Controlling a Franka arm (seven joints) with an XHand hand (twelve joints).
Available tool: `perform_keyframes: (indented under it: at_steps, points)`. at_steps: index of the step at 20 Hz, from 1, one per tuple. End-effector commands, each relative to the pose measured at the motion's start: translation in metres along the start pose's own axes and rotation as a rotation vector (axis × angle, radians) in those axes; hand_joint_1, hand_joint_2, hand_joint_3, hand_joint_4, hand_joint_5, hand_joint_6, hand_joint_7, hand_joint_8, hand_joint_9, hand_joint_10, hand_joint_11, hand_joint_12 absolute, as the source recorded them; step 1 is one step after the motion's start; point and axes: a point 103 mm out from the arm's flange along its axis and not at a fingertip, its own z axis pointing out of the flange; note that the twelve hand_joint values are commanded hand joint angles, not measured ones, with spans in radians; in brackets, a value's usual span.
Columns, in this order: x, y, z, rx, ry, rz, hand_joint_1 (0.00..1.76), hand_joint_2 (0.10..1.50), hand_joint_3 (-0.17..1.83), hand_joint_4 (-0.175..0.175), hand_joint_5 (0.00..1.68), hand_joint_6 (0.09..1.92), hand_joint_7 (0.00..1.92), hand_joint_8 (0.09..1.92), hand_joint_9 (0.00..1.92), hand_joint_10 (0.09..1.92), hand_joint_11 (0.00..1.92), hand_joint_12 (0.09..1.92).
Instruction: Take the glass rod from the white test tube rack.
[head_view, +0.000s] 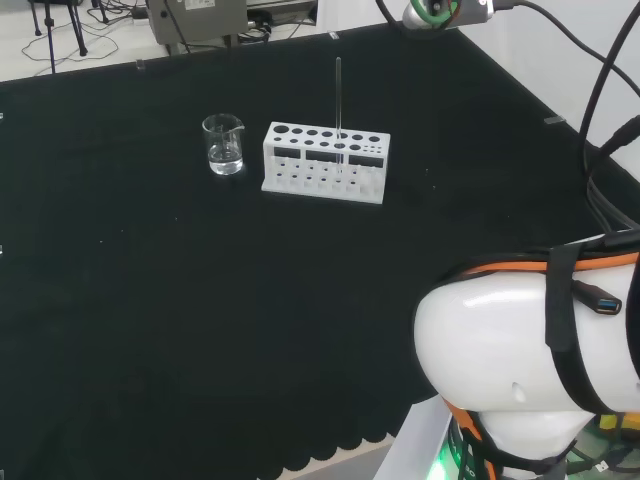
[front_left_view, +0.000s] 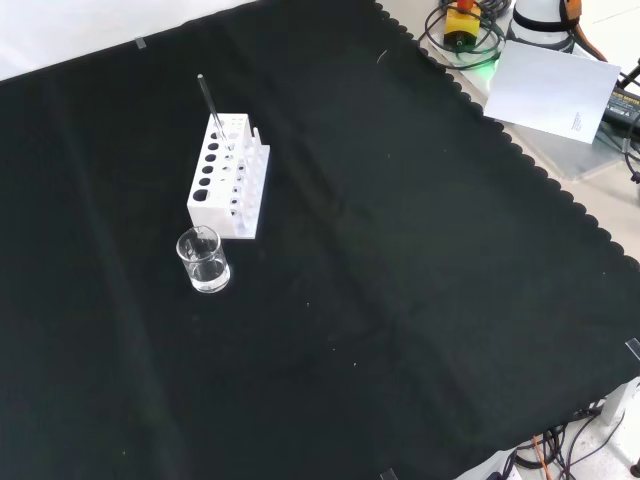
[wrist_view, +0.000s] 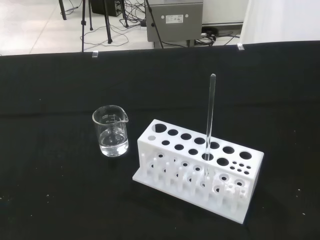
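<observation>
Black cloth (head_view: 150, 300) bears rack (head_view: 325, 160), upright glass rod (head_view: 339, 100); robot hand's state: cannot tell.

A rounded glossy white arm link (head_view: 505, 350) is seen, banded with orange trim, crossed by black straps and black cables (head_view: 600, 120).

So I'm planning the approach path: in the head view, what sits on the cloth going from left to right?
Glass beaker → white test tube rack, with the glass rod standing upright in it → the arm's own white link at the right.
</observation>
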Motion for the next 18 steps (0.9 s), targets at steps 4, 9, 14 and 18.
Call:
perform_keyframes:
  at_steps: [4,9,14,18]
  points:
    - [0.003,0.005,-0.004,-0.002,-0.019,-0.004,0.58,0.96,0.41,-0.163,0.12,0.09,0.03,0.63,0.17,0.67,0.03,1.27]
    - [0.005,0.013,-0.006,0.007,-0.037,-0.002,0.56,0.99,0.37,-0.164,0.10,0.09,0.00,0.71,0.09,0.86,0.00,1.34]
    - [0.007,0.034,0.001,0.009,-0.024,-0.015,0.55,0.99,0.38,-0.169,0.11,0.09,0.02,0.84,0.21,0.90,0.01,1.44]
    - [0.004,0.060,0.007,0.015,-0.009,-0.029,0.56,0.98,0.39,-0.175,0.13,0.09,0.08,0.89,0.34,0.90,0.07,1.45]
